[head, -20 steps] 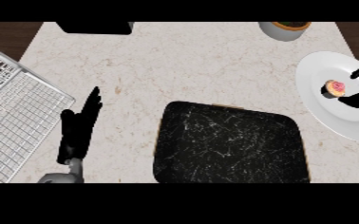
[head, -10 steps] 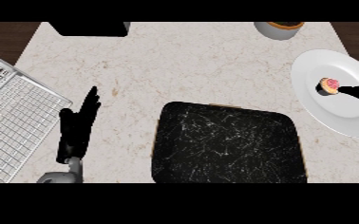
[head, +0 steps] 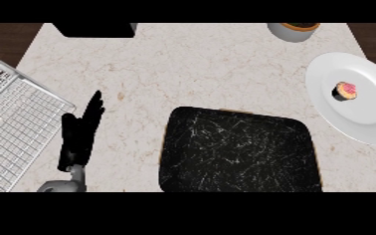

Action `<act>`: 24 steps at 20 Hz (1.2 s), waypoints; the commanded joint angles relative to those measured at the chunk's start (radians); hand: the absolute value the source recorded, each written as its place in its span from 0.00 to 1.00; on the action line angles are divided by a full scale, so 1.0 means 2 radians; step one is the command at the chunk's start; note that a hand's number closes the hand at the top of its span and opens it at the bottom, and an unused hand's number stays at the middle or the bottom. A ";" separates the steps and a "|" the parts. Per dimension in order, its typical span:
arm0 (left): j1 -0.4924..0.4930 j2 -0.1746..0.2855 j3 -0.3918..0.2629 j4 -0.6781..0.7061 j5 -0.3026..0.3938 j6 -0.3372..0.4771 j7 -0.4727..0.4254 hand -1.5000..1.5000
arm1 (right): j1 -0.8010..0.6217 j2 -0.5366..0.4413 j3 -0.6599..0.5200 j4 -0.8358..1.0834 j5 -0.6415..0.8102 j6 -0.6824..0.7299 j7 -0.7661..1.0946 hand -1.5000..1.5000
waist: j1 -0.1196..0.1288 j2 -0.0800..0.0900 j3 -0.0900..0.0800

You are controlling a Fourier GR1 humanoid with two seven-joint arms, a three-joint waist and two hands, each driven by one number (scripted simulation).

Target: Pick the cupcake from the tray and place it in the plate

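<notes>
1. The tray (head: 238,149) has nothing on it for you to pick.
2. The plate (head: 345,122), right of the tray, is already loaded.
3. Your left hand (head: 79,132) rests left of the tray, fingers straight, holding nothing.
4. The cupcake (head: 345,90) sits on that plate, so the placing looks done.

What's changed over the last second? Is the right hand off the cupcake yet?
The right hand, at the cupcake a second ago, has let go and withdrawn past the view's right edge; it no longer shows. The cupcake sits on the plate. The left hand stayed open on the counter; the tray has not moved.
</notes>
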 commanded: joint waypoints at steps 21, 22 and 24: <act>-0.002 0.001 0.010 0.008 -0.001 -0.017 -0.009 0.50 | 0.042 0.025 0.028 0.022 -0.028 -0.067 -0.065 0.00 | 0.005 0.002 0.000; 0.000 -0.008 0.009 0.007 -0.006 -0.008 -0.016 0.50 | 0.033 0.017 0.037 0.017 -0.029 -0.048 -0.048 0.00 | 0.002 0.000 0.000; -0.019 -0.020 -0.005 0.009 -0.020 0.006 0.003 0.50 | 0.043 -0.005 0.028 0.028 -0.032 -0.038 -0.052 0.00 | 0.004 0.002 0.000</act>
